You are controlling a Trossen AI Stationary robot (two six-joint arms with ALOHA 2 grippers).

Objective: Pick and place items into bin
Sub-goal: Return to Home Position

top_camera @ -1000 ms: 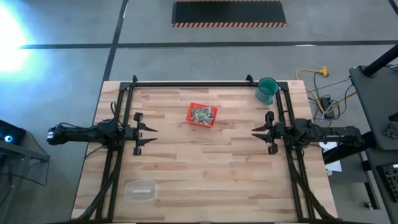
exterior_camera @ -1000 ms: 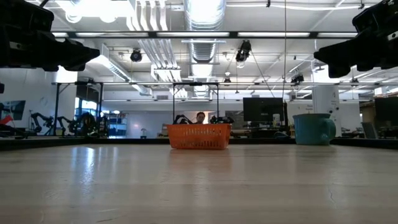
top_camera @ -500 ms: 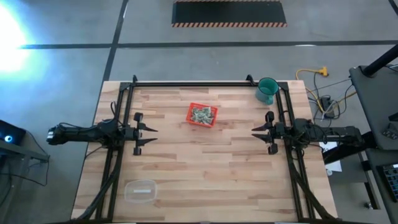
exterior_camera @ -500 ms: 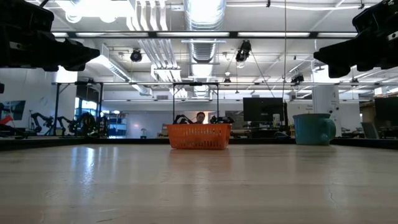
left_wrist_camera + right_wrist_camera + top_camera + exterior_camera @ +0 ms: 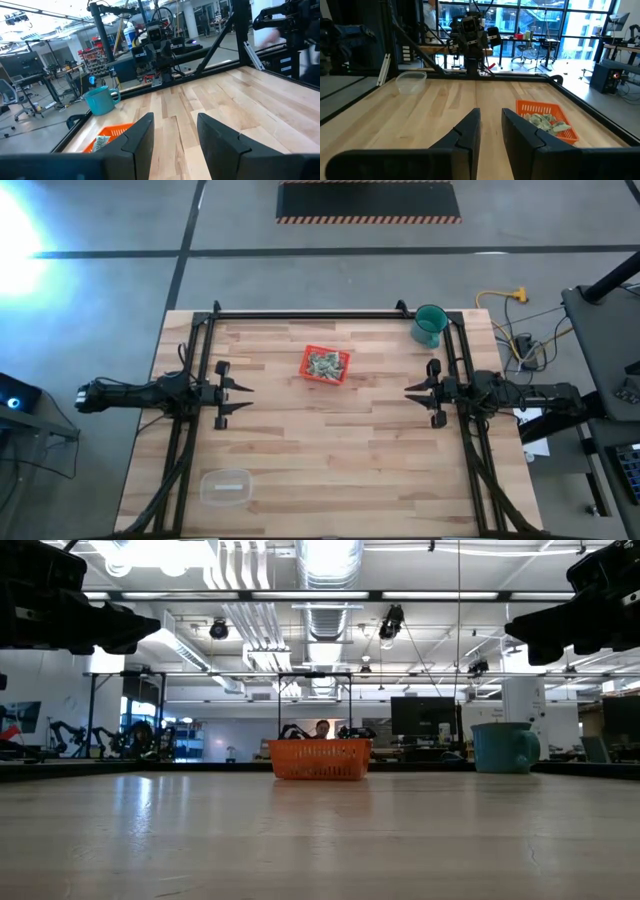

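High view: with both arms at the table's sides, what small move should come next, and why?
Probably none, just hold still: the items lie heaped in the red bin, I see no piece loose on the table, and the left gripper and right gripper sit open at opposite sides, holding nothing.

You are looking at two matte-black jointed metal arms, the left arm (image 5: 130, 393) showing as a slim tube with a rounded end cap and the right arm (image 5: 530, 393) looking thicker and blockier along its casing. Each is ending in a black two-finger claw, the left gripper (image 5: 243, 398) and the right gripper (image 5: 413, 394), both wearing short stubby blocks sticking out sideways behind the fingers. Up close, the left one's dark fingers (image 5: 140, 142) are showing flat, angular faces with bevelled edges and a dull sheen.
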